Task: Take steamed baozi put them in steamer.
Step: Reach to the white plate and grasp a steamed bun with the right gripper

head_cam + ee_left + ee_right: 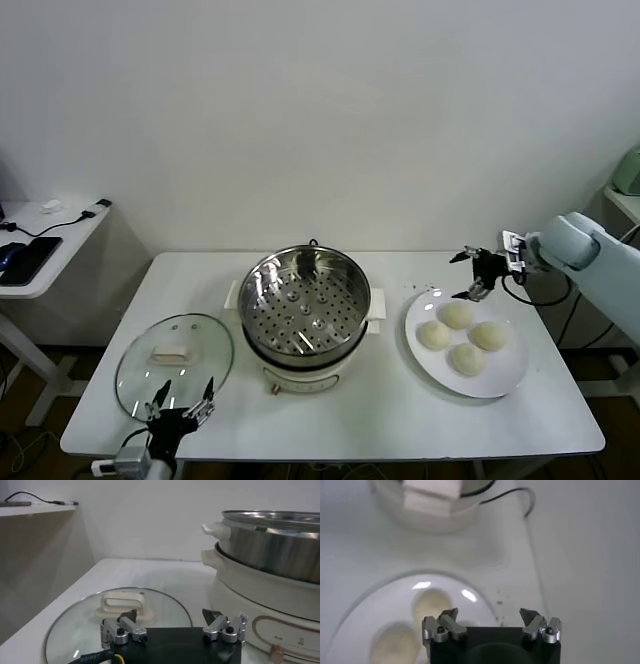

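All four buns (462,338) sit on the plate (505,382) at 3 o'clock from the empty steamer (305,300). My right hand (470,274) hovers spread wide at the plate's 12 o'clock edge, so next it drops on the nearest bun. My left hand (182,401) idles spread by the lid (150,370). Only the left wrist view shows the lid's handle (120,605) close up.

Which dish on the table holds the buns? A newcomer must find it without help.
Start at the steel steamer in the table's middle and look to the robot's right. There lies a flat white plate with four baozi. Unlike the glass lid on the other side, it is opaque and handleless.
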{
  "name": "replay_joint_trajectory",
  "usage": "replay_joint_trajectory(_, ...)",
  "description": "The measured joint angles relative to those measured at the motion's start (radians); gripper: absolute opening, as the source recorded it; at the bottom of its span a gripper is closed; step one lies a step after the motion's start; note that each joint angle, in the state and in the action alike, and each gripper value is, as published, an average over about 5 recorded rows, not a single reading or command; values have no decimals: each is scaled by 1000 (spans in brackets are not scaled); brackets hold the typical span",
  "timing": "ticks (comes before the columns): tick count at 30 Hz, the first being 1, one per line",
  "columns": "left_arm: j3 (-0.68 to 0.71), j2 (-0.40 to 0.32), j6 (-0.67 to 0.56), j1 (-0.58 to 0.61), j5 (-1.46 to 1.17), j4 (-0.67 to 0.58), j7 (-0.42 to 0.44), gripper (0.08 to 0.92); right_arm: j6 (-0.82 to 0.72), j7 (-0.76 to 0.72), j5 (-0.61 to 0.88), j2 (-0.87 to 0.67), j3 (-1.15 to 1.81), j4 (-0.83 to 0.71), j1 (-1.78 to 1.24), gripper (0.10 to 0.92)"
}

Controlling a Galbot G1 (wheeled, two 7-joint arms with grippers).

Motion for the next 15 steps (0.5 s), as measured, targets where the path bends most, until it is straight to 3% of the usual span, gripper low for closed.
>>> replay_joint_trajectory(15, 1, -4, -11, 5, 4, 25, 2, 823, -13, -59, -44, 198, -171, -261, 54, 823)
